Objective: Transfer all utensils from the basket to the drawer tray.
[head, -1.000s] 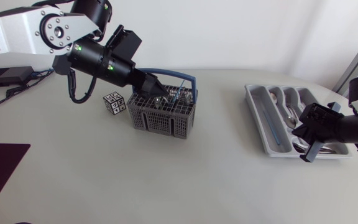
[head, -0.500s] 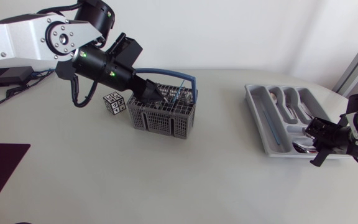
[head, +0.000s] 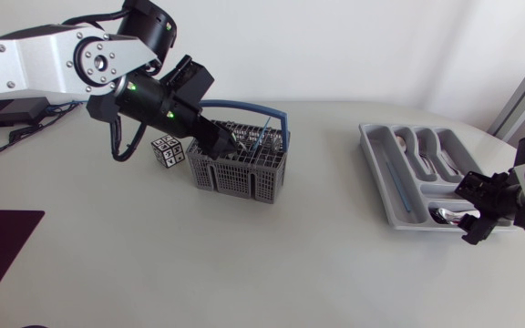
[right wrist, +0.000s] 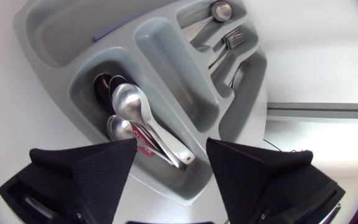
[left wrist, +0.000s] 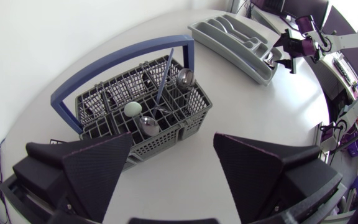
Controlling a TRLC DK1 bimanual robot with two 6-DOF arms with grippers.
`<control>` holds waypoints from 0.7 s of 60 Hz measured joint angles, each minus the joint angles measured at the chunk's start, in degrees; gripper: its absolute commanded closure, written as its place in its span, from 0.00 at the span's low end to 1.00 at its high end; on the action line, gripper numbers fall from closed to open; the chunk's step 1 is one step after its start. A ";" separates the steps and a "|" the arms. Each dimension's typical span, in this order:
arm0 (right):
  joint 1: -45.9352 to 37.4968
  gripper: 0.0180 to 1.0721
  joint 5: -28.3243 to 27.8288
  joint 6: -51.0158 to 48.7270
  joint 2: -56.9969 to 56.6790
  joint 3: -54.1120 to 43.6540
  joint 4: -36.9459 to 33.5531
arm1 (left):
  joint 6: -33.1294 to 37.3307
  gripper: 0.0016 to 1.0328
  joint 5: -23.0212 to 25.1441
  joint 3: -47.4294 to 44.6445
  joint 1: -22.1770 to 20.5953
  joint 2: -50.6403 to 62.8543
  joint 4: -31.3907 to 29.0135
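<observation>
The pale worktop (head: 272, 264) carries everything. The left arm (head: 53, 64) comes in over it and angles down to the basket. The left jaws stand wide apart with nothing between them, poised just above the basket's near compartments. The grey drawer tray (head: 378, 182) lies well apart toward the right, with spoons (right wrist: 135, 115) and forks (right wrist: 229, 42) already in its compartments. The right jaws hang over its near end, likewise spread wide and empty.

The grey mesh basket (left wrist: 166, 127), with its blue hoop handle (left wrist: 123, 55), stands near the middle and holds what is left. There are two spoons standing bowl-up (left wrist: 148, 124), a slim blue-handled piece (left wrist: 165, 78) leaning toward the handle, and a pale round-ended one (left wrist: 133, 109).

These look light, rigid and slick. A rounded bowl would likely squirt out of the broad jaws. The flat neck just below it seems the better hold, followed by a straight lift to clear the mesh. A small patterned cube (head: 168, 150) sits beside the basket.
</observation>
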 measured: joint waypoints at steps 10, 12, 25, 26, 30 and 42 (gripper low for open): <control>4.00 0.06 -1.84 5.01 -7.34 0.98 -7.21 | 0.98 0.12 -1.09 -0.20 -0.17 0.00 0.26; 5.42 0.06 -1.86 6.05 -8.57 1.09 -7.89 | 0.96 0.14 -1.11 -0.20 -0.24 0.00 0.28; 14.95 0.06 -1.68 13.90 -11.63 2.14 -11.63 | -4.20 0.22 -1.14 2.19 -1.14 3.06 -1.40; 15.58 0.06 -1.57 14.40 -11.63 2.14 -11.78 | -4.57 0.22 -1.14 2.49 -1.16 3.37 -1.53; 17.29 0.06 -1.38 15.85 -11.63 2.14 -12.41 | -6.91 0.26 -1.27 4.09 -1.25 4.72 -2.38; 20.20 0.06 -1.33 18.67 -11.63 2.14 -12.79 | -10.27 0.31 -8.55 6.93 -1.36 6.47 -3.26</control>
